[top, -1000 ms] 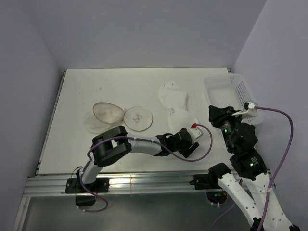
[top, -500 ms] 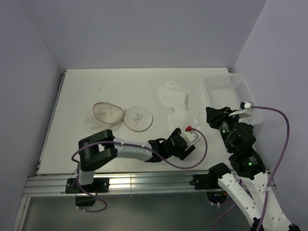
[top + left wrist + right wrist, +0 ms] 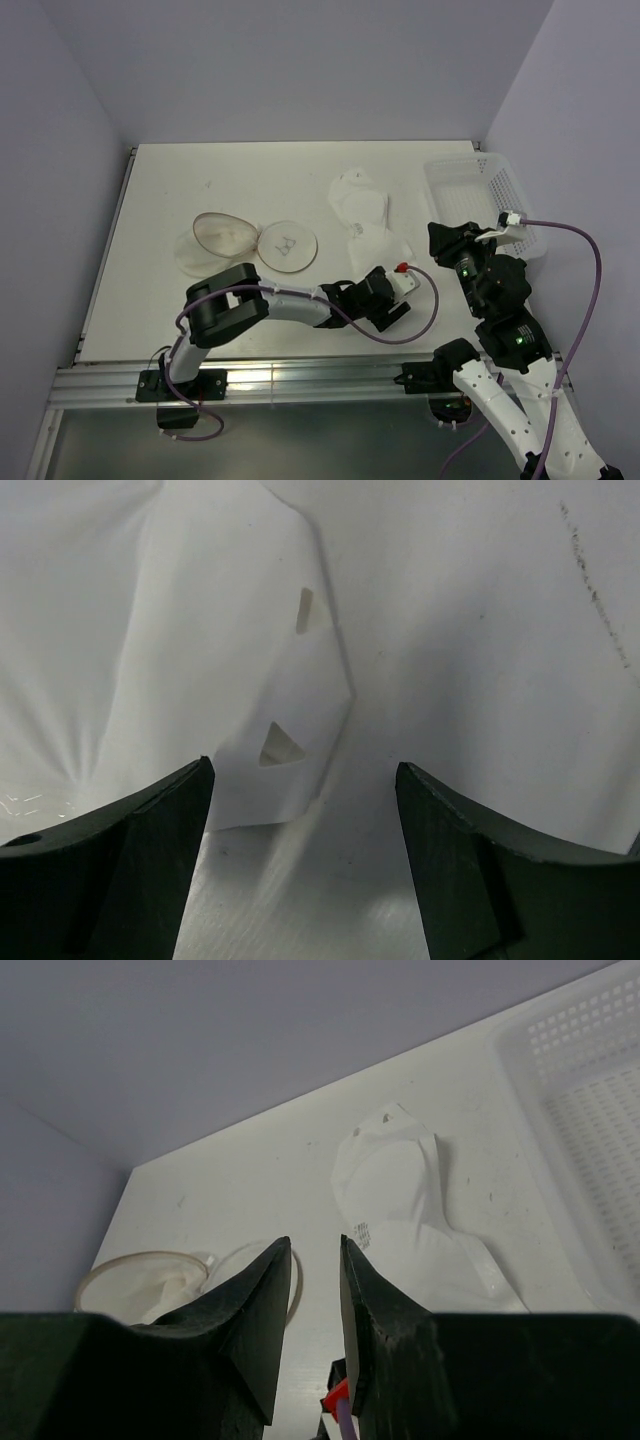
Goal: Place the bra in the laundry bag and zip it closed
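Note:
The white bra (image 3: 365,212) lies flat on the table right of centre. It also shows in the right wrist view (image 3: 395,1185). The laundry bag (image 3: 212,240) lies open at centre left, with its round flap carrying the bra symbol (image 3: 288,247) beside it. My left gripper (image 3: 385,285) is low at the bra's near end. In the left wrist view it (image 3: 300,780) is open, and the bra's strap end (image 3: 285,755) lies just ahead between the fingers, not gripped. My right gripper (image 3: 442,238) hovers to the bra's right. In its own view it (image 3: 315,1245) is empty, jaws a narrow slit apart.
A white perforated plastic basket (image 3: 500,178) stands at the table's right edge, close behind my right gripper. It also shows in the right wrist view (image 3: 590,1110). Walls close in the table at the back and on both sides. My left arm's purple cable (image 3: 425,310) loops near the front edge.
My left arm swung its elbow left and back again, and its gripper stays at the bra's near end. My right gripper shifted slightly left, then held still.

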`<control>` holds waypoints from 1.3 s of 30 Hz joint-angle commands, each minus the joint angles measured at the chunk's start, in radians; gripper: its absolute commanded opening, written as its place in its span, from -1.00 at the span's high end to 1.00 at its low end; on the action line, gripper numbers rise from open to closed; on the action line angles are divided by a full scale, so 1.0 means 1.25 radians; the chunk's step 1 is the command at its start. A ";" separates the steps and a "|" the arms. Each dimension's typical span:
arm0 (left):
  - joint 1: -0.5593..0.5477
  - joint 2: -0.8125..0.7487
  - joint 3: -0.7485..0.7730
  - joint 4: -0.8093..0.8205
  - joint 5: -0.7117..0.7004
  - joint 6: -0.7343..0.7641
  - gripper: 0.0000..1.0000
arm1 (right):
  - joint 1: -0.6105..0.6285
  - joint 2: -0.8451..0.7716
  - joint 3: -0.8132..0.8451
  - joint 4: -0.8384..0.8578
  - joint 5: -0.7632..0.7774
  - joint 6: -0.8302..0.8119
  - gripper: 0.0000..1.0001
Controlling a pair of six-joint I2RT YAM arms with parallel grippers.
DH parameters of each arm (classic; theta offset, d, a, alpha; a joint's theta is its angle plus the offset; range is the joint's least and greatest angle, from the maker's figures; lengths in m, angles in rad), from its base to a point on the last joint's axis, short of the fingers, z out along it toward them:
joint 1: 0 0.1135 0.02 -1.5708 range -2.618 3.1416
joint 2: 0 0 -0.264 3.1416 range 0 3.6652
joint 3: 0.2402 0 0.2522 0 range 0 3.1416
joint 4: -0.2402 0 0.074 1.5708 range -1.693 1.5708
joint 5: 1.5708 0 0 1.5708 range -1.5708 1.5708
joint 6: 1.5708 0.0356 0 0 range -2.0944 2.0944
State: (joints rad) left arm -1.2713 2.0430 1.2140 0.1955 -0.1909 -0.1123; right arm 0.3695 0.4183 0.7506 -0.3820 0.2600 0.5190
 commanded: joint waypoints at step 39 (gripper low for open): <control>0.020 -0.503 0.322 -0.240 0.013 -0.057 1.00 | 0.000 0.021 0.000 0.072 0.063 -0.023 0.35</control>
State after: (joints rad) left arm -1.2976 1.4155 1.6485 -0.0883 -0.2771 -0.1333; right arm 0.3695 0.4438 0.7345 -0.3370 0.3412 0.4969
